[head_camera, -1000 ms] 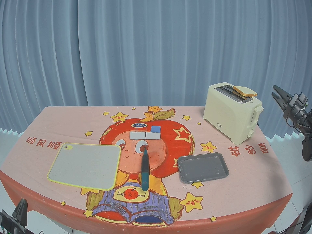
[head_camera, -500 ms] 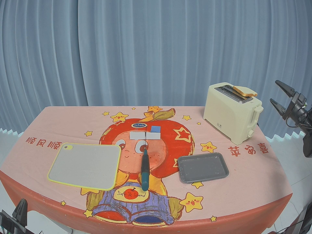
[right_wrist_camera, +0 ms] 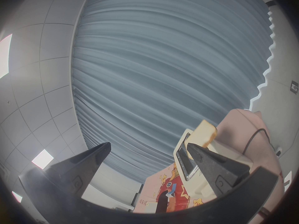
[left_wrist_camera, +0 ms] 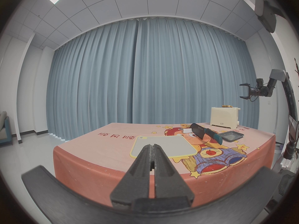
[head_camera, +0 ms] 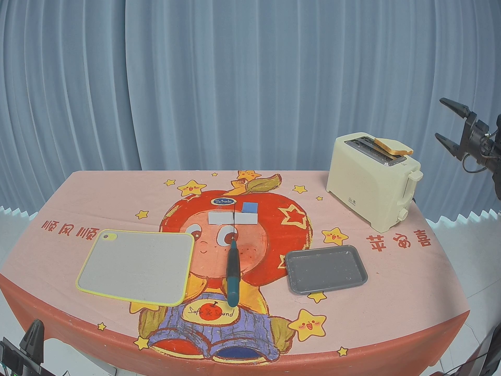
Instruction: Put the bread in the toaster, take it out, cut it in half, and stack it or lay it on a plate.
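Blue curtain point(head_camera: 250, 69) behind the table point(head_camera: 104, 199). My right gripper point(head_camera: 442, 119) hangs open; toaster point(head_camera: 370, 184) and bread point(head_camera: 393, 145) sit below it, leftward. My left gripper point(left_wrist_camera: 152, 148) is closed.

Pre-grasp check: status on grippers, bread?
Right gripper open, high beside cream plastic toaster. Left gripper shut, low at table's near edge. Browned bread slice lies across toaster top. Nothing blocking.
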